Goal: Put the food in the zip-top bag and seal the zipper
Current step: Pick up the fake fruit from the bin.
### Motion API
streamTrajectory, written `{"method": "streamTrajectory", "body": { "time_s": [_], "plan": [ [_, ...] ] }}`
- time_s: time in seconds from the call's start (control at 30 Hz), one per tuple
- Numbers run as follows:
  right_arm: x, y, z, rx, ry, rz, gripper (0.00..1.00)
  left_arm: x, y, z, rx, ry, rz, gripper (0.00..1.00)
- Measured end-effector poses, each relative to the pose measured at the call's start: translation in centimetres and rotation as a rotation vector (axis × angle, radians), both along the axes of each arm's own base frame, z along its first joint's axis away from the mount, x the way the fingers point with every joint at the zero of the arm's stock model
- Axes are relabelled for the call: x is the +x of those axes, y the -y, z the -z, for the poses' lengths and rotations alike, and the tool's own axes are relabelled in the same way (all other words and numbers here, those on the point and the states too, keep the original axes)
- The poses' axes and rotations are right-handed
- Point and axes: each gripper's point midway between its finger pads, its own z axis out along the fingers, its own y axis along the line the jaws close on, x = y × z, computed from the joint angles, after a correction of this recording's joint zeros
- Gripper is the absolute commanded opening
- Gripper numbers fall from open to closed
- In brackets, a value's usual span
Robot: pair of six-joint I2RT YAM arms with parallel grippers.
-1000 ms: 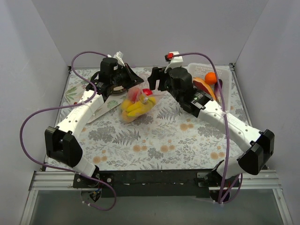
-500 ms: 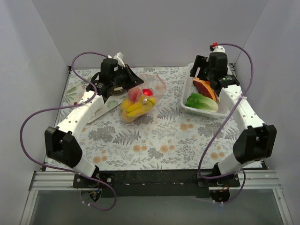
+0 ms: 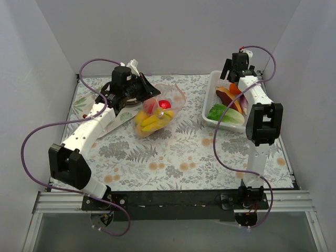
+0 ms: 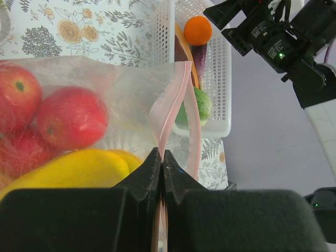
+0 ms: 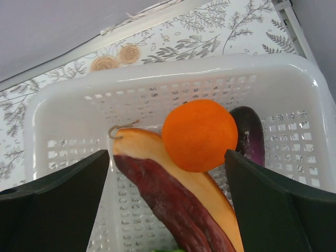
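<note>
The zip-top bag (image 3: 173, 97) lies at the back centre, holding yellow bananas (image 3: 149, 122) and red round fruits (image 3: 165, 103). My left gripper (image 3: 148, 91) is shut on the bag's mouth edge; in the left wrist view the tips (image 4: 161, 153) pinch the pale-pink zipper (image 4: 177, 94), with red fruits (image 4: 71, 118) and a banana (image 4: 68, 168) inside. My right gripper (image 3: 234, 79) hangs open and empty over the white basket (image 3: 211, 118). Between its fingers (image 5: 167, 157) lie an orange (image 5: 199, 135), a purple eggplant (image 5: 248, 131) and a long purple-and-tan slice (image 5: 173, 205). A green leafy piece (image 3: 223, 113) lies at the basket's near end.
The white slotted basket (image 5: 68, 131) stands at the back right, close to the right wall. A white card (image 3: 118, 118) and a dark round object (image 3: 126, 97) lie under my left arm. Grey walls close in the back and both sides.
My right arm has swung from the bag's mouth to the basket at the back right and now hangs over the orange. My left gripper and the bag have stayed put.
</note>
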Motion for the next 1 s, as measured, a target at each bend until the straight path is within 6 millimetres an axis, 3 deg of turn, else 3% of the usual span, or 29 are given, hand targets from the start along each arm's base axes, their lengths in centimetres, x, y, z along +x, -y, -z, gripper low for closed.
{"method": "streamTrajectory", "body": {
  "time_s": [0.1,0.33,0.6,0.7,0.8,0.83,0.93,1.0],
  "plan": [
    [0.8,1.2,1.1,-0.022,-0.012,0.034,0.98,-0.1,0.0,0.1,0.005,-0.001,0.002,0.0],
    [0.7,3.8,2.6,-0.046,-0.046,0.084,0.98,-0.2,-0.1,0.3,0.012,-0.008,0.004,0.0],
    [0.9,4.3,5.3,-0.033,-0.085,0.08,0.92,-0.2,-0.1,0.2,0.012,-0.009,0.003,0.0],
    [1.0,4.0,5.7,-0.024,-0.088,0.068,0.81,-0.2,-0.1,0.2,0.012,-0.009,0.003,0.0],
    [1.0,3.7,5.8,-0.014,-0.087,0.056,0.55,-0.2,-0.1,0.2,0.013,-0.009,0.003,0.0],
    [1.0,3.7,5.9,-0.011,-0.087,0.053,0.39,-0.2,-0.1,0.2,0.012,-0.01,0.002,0.0],
    [1.0,3.7,5.9,-0.005,-0.089,0.049,0.25,-0.2,-0.1,0.2,0.012,-0.01,0.002,0.0],
    [1.0,3.6,5.9,0.001,-0.089,0.045,0.22,-0.2,-0.1,0.2,0.012,-0.01,0.002,0.0]
  ]
}}
